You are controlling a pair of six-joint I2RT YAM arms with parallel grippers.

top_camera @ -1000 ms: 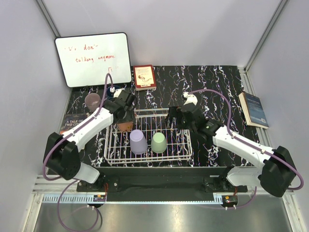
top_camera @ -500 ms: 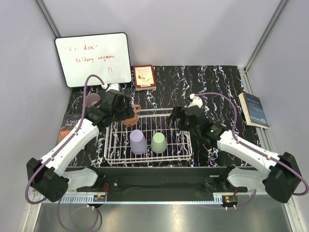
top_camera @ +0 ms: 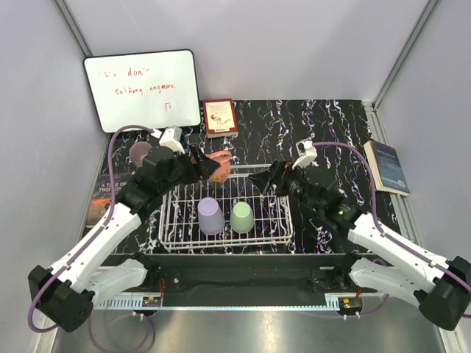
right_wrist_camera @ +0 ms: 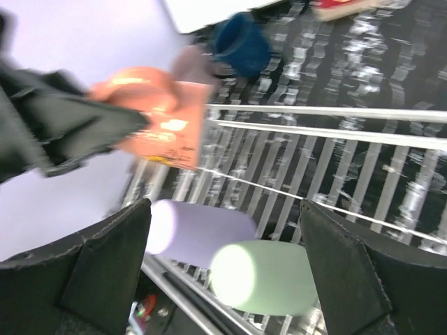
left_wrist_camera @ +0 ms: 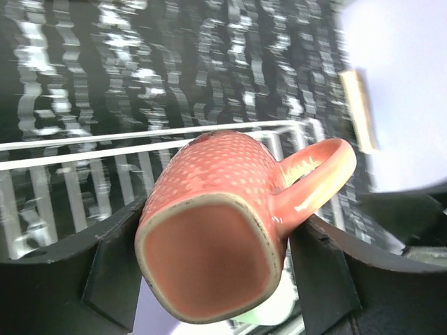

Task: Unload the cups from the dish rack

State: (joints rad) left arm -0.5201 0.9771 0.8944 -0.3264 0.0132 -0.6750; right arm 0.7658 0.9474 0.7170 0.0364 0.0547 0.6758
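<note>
- Top external view put the dish rack [top_camera: 221, 245] nearest, on the worktop [top_camera: 324, 125] just ahead of the arm bases. Two cups stood in it side by side with their closed ends up: a lavender cup [top_camera: 211, 215] on the left and a light green cup [top_camera: 242, 217] on the right.
- The right hand [top_camera: 259, 178] hung over the rack's far right part.
- The right wrist view showed what the top view did not: its fingers [right_wrist_camera: 105, 272] were spread wide with nothing between them. The lavender and green cups lay below in the gap.
- The left hand [top_camera: 211, 168] was clamped on the terracotta cup [top_camera: 221, 158], which was held in the air over the rack's far rim, tipped on its side.
- The left wrist view showed that cup's looped handle [left_wrist_camera: 321, 174], its dimpled wall and its flat base turned toward the camera. One finger pressed on each side, and rack wires ran beneath.
- Only the right wrist view made plain a dark blue cup [right_wrist_camera: 241, 43] just beside a mauve cup [right_wrist_camera: 195, 64]. Both stood on the worktop beyond the rack's far left corner.
- Farthest off in the top view, a red book [top_camera: 220, 118] lay flat and a whiteboard [top_camera: 143, 88] leaned at the back left. A blue book [top_camera: 388, 168] lay at the right edge.
</note>
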